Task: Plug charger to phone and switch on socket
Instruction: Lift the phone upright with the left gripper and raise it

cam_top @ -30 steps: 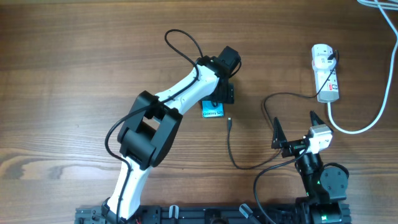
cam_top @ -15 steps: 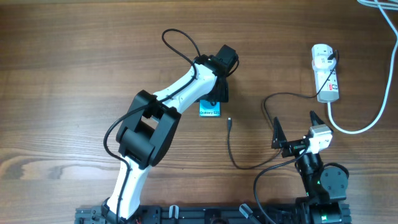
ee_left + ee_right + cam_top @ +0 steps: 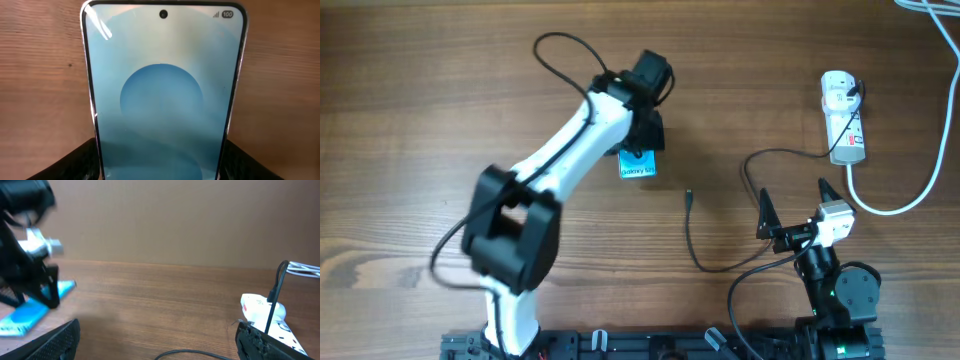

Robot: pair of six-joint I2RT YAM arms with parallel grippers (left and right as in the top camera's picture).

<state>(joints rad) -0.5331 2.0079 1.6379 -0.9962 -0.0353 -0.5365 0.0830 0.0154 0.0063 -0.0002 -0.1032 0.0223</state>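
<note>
The phone (image 3: 637, 167) with its cyan-blue screen and "Galaxy" text sits under my left gripper (image 3: 638, 150), which is shut on its two long sides. In the left wrist view the phone (image 3: 162, 90) fills the frame between the fingers. In the right wrist view it (image 3: 35, 307) hangs tilted, lifted off the table. The charger cable (image 3: 695, 245) lies on the table, its connector tip (image 3: 689, 196) right of the phone. The white socket (image 3: 844, 118) lies at the far right and also shows in the right wrist view (image 3: 265, 312). My right gripper (image 3: 792, 208) is open and empty, near the cable.
A thick white cord (image 3: 920, 190) runs from the socket round the right edge. The charger's plug sits in the socket's upper end (image 3: 858, 92). The wooden table (image 3: 440, 120) spreads to the left.
My left arm has swung to the left and taken the phone with it, away from the connector tip. The right arm and the cable have not moved.
</note>
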